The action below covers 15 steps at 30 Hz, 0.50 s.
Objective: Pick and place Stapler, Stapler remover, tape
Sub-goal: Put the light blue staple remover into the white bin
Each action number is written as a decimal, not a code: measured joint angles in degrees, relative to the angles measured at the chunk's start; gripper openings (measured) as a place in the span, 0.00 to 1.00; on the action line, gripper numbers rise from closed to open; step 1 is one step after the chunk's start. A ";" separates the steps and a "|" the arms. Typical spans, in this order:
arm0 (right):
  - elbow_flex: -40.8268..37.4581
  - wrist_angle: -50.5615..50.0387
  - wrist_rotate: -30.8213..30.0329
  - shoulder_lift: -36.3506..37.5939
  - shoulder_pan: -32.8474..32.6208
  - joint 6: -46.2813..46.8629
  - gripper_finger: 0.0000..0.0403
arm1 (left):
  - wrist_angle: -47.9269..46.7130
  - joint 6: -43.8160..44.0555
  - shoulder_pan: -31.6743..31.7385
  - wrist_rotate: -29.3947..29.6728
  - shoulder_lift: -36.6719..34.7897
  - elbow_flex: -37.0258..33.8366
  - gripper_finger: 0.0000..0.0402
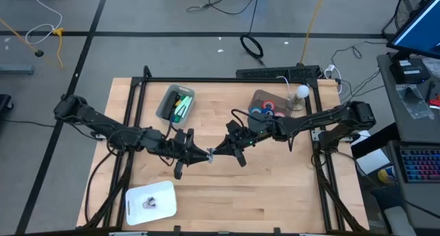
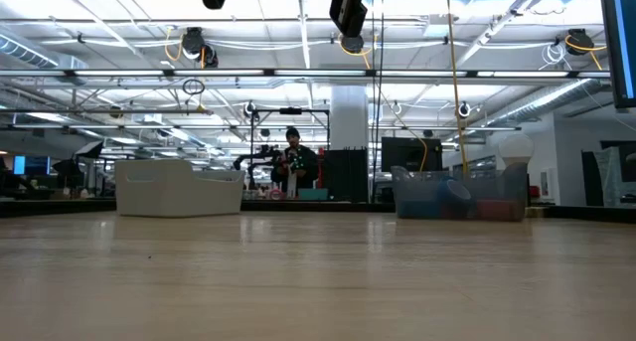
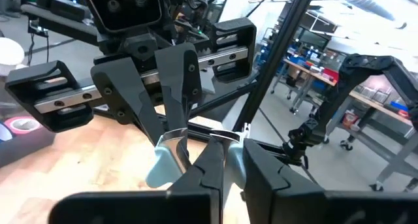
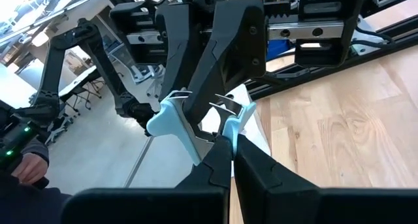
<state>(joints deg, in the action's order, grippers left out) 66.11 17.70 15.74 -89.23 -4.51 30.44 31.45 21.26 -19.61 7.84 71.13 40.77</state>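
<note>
Your left gripper (image 1: 203, 155) and right gripper (image 1: 221, 151) met mid-surface. Both jaws were clenched on one pale-blue stapler remover (image 4: 171, 115), held between them.

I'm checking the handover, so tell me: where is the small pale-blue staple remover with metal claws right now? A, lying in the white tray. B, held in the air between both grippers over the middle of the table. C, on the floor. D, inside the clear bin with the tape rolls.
B: the pale-blue staple remover hangs above the wooden table, with the left gripper and right gripper meeting on it from either side.
</note>
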 joint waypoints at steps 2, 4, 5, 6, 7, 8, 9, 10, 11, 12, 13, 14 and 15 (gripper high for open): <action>-0.02 0.00 -0.01 0.00 0.00 0.00 0.00 | -0.03 0.52 0.11 -0.31 0.00 0.00 0.07; -0.02 0.04 -0.10 0.00 0.00 0.00 0.00 | 0.00 0.96 0.15 -0.90 0.00 0.00 0.07; -0.02 0.06 -0.14 0.00 0.00 0.00 0.00 | 0.00 0.97 0.15 -1.16 0.00 0.00 0.07; -0.02 0.10 -0.14 0.00 0.00 0.14 0.00 | -0.03 0.93 0.15 -1.25 0.00 0.00 0.07; -0.02 0.08 -0.13 0.00 0.00 0.35 0.00 | -0.07 0.84 0.15 -1.27 0.00 0.00 0.07; -0.02 0.10 -0.10 0.00 0.00 0.35 0.00 | -0.12 0.74 0.15 -1.31 0.00 0.00 0.07; -0.02 0.14 -0.04 0.00 0.00 0.33 0.01 | -0.12 0.76 0.15 -1.39 -0.02 0.00 0.07; -0.02 0.19 -0.03 0.00 -0.09 0.32 0.02 | -0.13 0.98 0.15 -1.50 -0.02 0.00 0.07; -0.02 0.24 -0.01 0.00 -0.14 0.33 0.04 | -0.12 1.39 0.13 -1.76 -0.02 0.00 0.07; -0.02 0.24 0.12 0.00 -0.15 0.31 0.05 | -0.12 1.67 0.11 -1.98 -0.02 0.00 0.07; -0.02 0.21 0.86 0.00 -0.15 0.31 0.07 | -0.12 1.76 0.07 -2.34 -0.02 0.00 0.07; -0.02 0.22 1.52 0.00 -0.13 0.34 0.09 | -0.18 1.78 0.06 -2.71 -0.01 0.00 0.07; -0.02 0.27 2.09 0.00 -0.09 0.77 0.11 | -0.33 1.84 0.06 -3.44 0.01 0.00 0.07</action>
<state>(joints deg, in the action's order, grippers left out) 66.08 17.98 17.82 -89.23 -4.60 31.21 31.11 23.10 -19.55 4.39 71.14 40.77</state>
